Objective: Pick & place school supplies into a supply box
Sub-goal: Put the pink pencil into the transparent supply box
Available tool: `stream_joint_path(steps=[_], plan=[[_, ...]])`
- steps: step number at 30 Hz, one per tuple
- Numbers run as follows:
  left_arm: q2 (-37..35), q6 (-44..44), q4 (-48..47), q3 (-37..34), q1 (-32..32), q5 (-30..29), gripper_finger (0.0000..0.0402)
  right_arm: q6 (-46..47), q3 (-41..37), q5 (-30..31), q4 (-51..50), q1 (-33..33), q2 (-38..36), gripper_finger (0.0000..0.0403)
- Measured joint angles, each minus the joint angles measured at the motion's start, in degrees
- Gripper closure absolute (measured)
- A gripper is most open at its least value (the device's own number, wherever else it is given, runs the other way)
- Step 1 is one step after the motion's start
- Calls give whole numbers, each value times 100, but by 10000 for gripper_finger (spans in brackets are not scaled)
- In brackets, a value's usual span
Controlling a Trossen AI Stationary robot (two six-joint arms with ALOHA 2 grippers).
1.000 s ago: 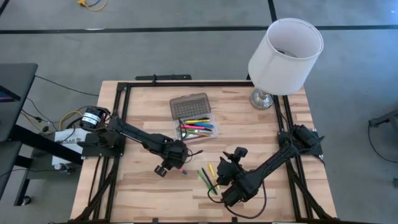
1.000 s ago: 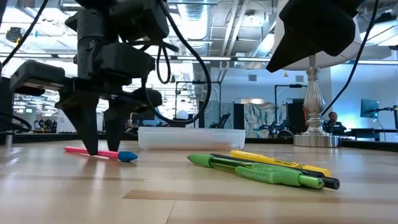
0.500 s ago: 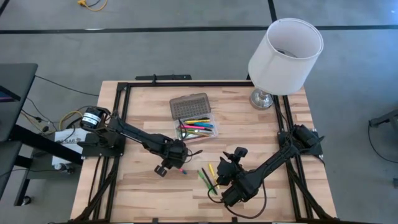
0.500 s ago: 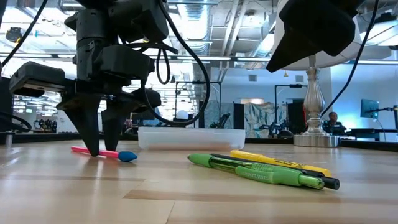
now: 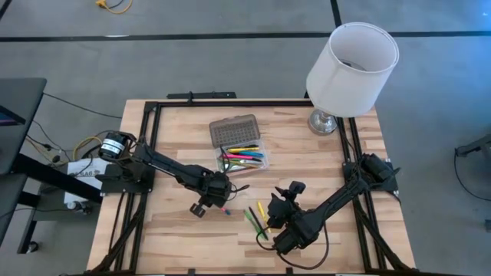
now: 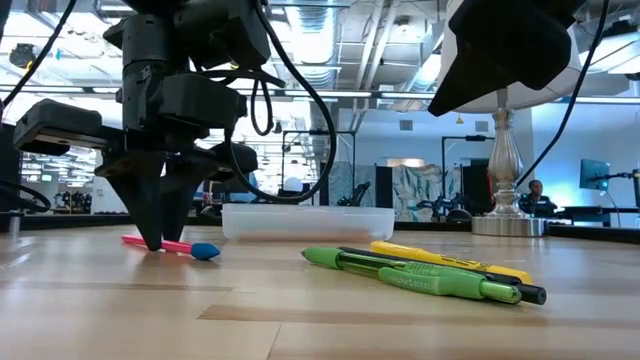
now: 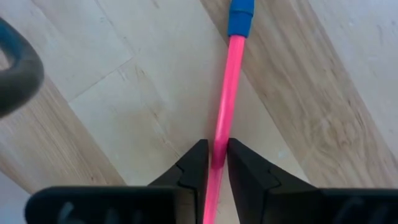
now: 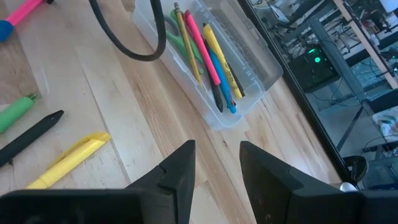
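The left gripper (image 7: 211, 163) has its fingers closed narrowly on the pink pen (image 7: 225, 106), which lies flat on the table (image 5: 169, 230); the pen's long axis crosses the finger gap. The supply box (image 5: 244, 159) is near, beyond it. The right gripper (image 8: 216, 163), parted and empty, waits over the green and yellow pens.

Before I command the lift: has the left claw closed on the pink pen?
Closed. The left claw pinches the pink pen, which lies flat on the table.
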Motion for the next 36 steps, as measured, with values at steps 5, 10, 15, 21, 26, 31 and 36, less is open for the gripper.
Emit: stream_joint_path(steps=[5, 10, 15, 21, 26, 31, 36], plan=[[0, 49, 3, -2, -3, -62, 357, 0, 0, 0, 0, 0, 0, 282], [-2, 49, 7, -2, -9, -228, 371, 0, 0, 0, 0, 0, 0, 282], [-2, 49, 9, -4, -9, -261, 381, 0, 0, 0, 0, 0, 0, 282], [-2, 49, 21, -4, -9, -295, 377, 0, 2, 0, 0, 0, 0, 282], [-2, 41, 60, -4, -100, -633, 380, 0, 1, 0, 1, 0, 0, 282], [-2, 27, 157, -11, -277, -1016, 381, 0, 1, 0, 1, -2, 0, 282], [1, 1, 216, -15, -476, -1417, 382, 0, 0, 0, 0, 0, 0, 282]])
